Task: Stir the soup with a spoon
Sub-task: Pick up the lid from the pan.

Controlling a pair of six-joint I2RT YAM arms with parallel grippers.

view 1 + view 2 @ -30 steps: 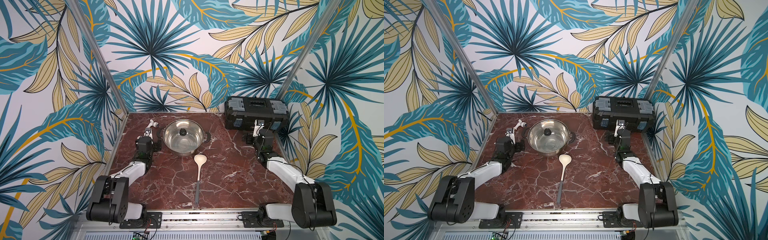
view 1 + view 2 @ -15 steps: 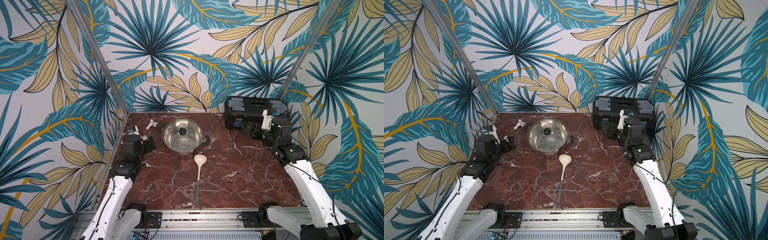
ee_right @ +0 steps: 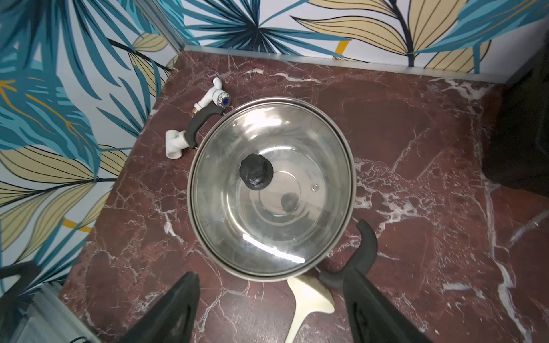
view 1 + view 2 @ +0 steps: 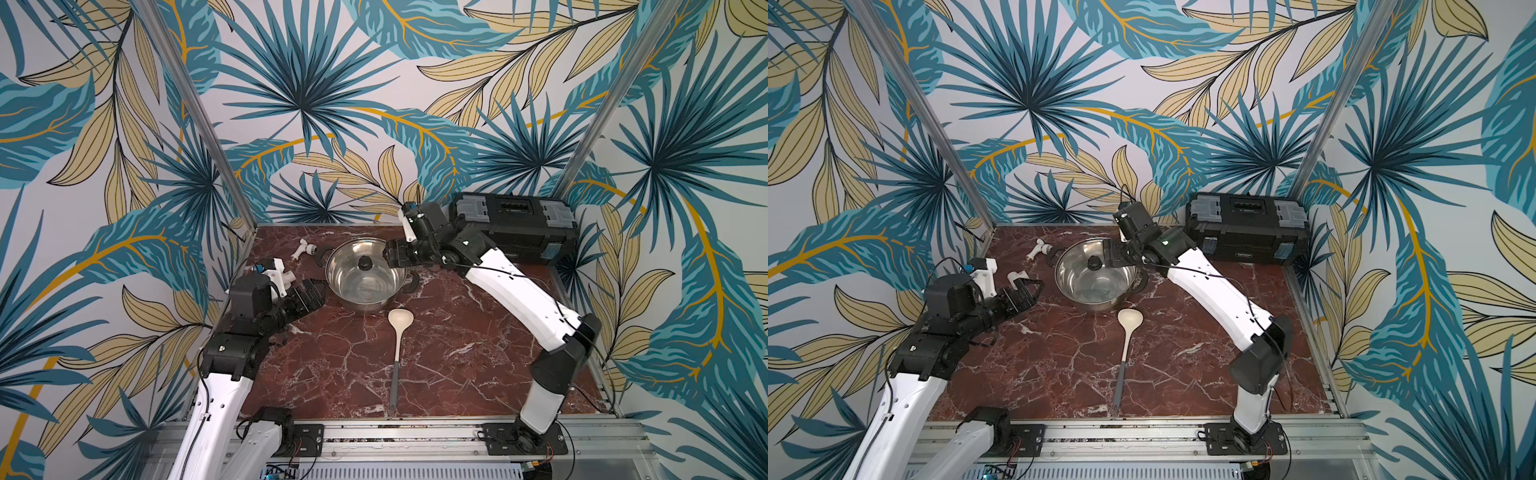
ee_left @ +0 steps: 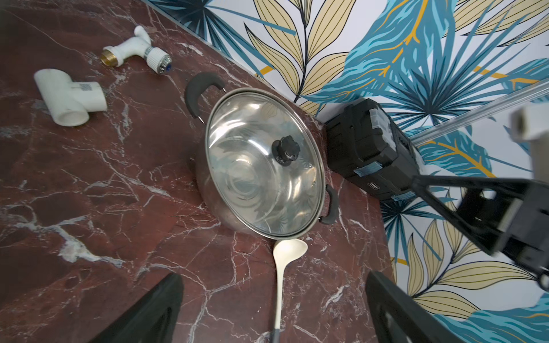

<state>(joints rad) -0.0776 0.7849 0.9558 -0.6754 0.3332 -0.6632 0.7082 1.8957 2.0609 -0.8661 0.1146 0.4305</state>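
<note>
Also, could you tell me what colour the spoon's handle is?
Grey handle, clearest in a top view.

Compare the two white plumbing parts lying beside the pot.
The tee fitting is plain white; the tap has a brass threaded end and a ribbed knob with a blue dot. The tee fitting is stubby and thick with open ends; the tap is slimmer. The tap lies nearer the back wall. Both are mostly white and lie on the table.
</note>
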